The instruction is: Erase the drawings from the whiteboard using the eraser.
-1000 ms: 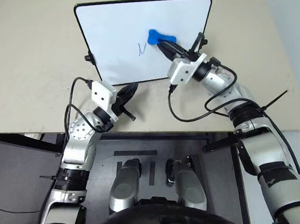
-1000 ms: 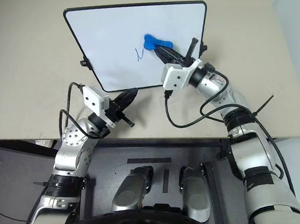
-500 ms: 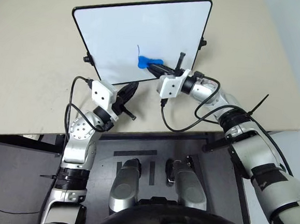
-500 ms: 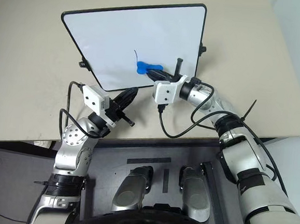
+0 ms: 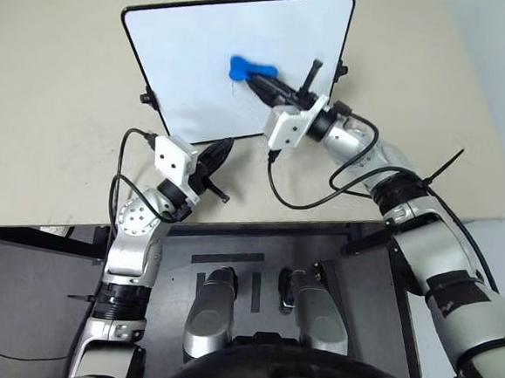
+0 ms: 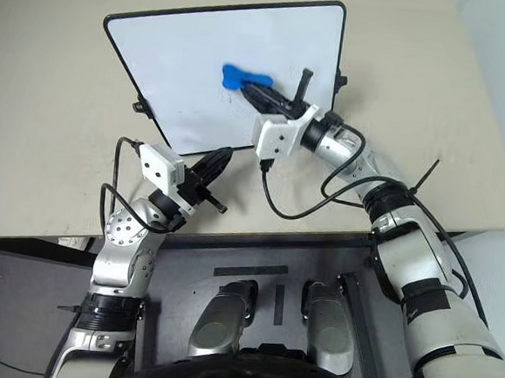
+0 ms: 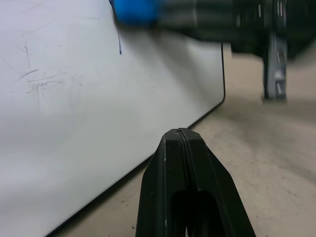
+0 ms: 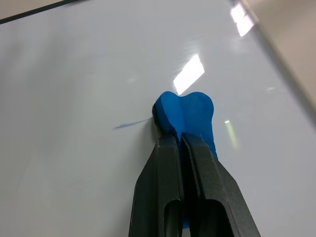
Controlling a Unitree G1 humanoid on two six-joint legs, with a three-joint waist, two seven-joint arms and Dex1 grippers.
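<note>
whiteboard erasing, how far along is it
Mostly done: the whiteboard looks wiped white apart from faint smudges. In hand: the right gripper is shut on the blue eraser, pressed to the board. Left: a short blue stroke beside the eraser needs wiping. The left gripper is shut and empty, off the board's near edge.

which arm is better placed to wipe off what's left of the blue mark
Right. The right gripper is shut on the eraser, pressed to the whiteboard beside the remaining blue line. The left gripper is shut, empty, off the board's near edge.
</note>
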